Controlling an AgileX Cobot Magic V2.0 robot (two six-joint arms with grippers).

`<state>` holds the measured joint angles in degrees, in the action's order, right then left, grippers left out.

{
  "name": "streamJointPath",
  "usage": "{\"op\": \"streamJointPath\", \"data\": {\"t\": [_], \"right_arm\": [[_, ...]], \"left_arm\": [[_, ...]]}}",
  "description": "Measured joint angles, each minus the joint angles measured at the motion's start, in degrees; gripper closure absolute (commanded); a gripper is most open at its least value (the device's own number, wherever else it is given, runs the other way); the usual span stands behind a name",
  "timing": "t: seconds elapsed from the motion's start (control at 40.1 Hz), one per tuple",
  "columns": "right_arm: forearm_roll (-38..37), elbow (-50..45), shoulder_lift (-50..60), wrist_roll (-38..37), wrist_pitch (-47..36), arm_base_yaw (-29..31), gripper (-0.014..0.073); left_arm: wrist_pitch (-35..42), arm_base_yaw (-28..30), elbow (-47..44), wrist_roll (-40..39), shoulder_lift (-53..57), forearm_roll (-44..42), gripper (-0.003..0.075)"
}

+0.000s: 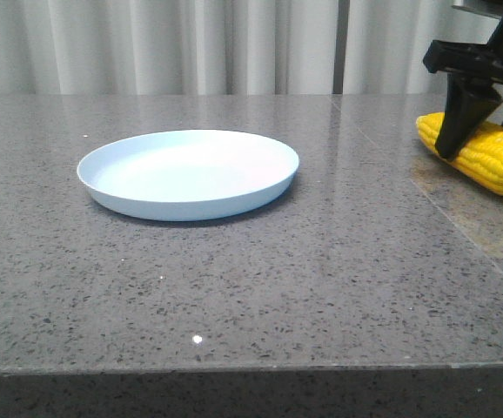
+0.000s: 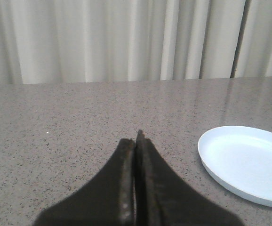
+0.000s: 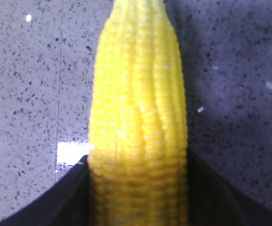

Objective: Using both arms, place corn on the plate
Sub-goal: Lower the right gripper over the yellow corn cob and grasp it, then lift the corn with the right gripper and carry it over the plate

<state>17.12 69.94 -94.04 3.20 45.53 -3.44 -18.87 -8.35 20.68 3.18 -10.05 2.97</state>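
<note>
The yellow corn (image 1: 495, 161) lies on the grey stone table at the far right, well right of the pale blue plate (image 1: 191, 202). My right gripper (image 1: 462, 139) comes down over the corn, one dark finger (image 1: 454, 122) in front of it. In the right wrist view the corn (image 3: 138, 94) fills the gap of the right gripper (image 3: 138, 188), and both fingers touch its sides. My left gripper (image 2: 137, 141) is shut and empty, high over bare table, with the plate (image 2: 249, 165) off to one side. It is out of the front view.
Pale curtains hang behind the table. A seam in the tabletop (image 1: 425, 187) runs between the plate and the corn. The table's front edge (image 1: 251, 370) lies near the camera.
</note>
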Motion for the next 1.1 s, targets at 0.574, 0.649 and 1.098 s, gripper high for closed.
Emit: {"op": "streamJointPath", "data": {"t": [0.574, 0.649, 1.098], "right_arm": [[-5.49, 12.94, -0.24, -15.83, 9.75, -11.24, 0.0452], [-10.35, 16.02, -1.42, -22.12, 11.20, -15.89, 0.0452], [-14.71, 38.31, -17.49, -36.37, 18.53, -34.03, 0.0436]], "left_arm": [[0.00, 0.00, 0.00, 0.00, 0.00, 0.00, 0.0741], [0.00, 0.00, 0.00, 0.00, 0.00, 0.00, 0.0741], [0.00, 0.00, 0.00, 0.00, 0.00, 0.00, 0.0741]]}}
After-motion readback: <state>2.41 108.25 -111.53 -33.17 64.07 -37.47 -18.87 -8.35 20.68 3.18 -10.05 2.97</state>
